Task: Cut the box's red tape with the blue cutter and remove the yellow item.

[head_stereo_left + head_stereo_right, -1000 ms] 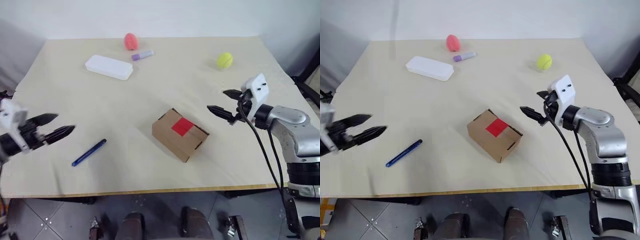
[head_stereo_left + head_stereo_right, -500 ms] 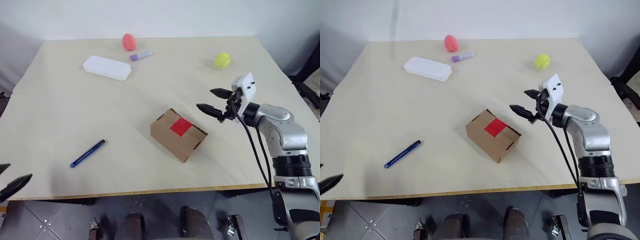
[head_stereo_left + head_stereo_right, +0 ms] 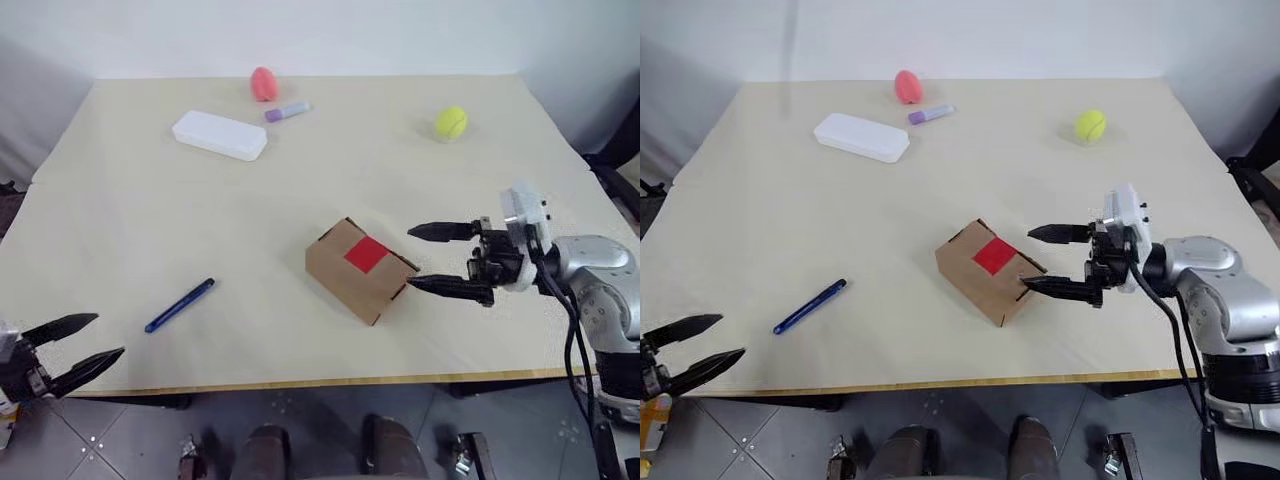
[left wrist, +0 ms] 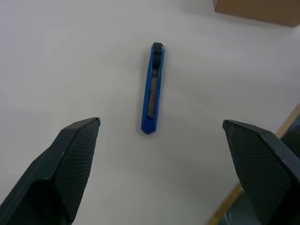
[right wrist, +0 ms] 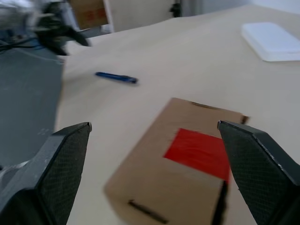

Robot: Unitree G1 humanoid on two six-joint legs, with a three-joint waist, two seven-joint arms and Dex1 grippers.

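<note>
We see our right gripper (image 3: 435, 258) spread wide, pointing at the box (image 3: 360, 270) from just beside its right side, one finger close to the box's near corner. The red tape (image 3: 366, 254) sits unbroken on the closed top. Beyond the right gripper lie a yellow-green ball (image 3: 450, 122), and farther off a white case (image 3: 219, 135), a purple tube (image 3: 286, 110) and a pink egg-shaped thing (image 3: 263, 83); none blocks the way. Our left gripper (image 3: 82, 345) is also spread, over the table's (image 3: 130, 230) near left corner, with the blue cutter (image 3: 180, 305) lying ahead of it, untouched. Since a second ago, the right gripper has swung in toward the box, and the left has dropped back.
</note>
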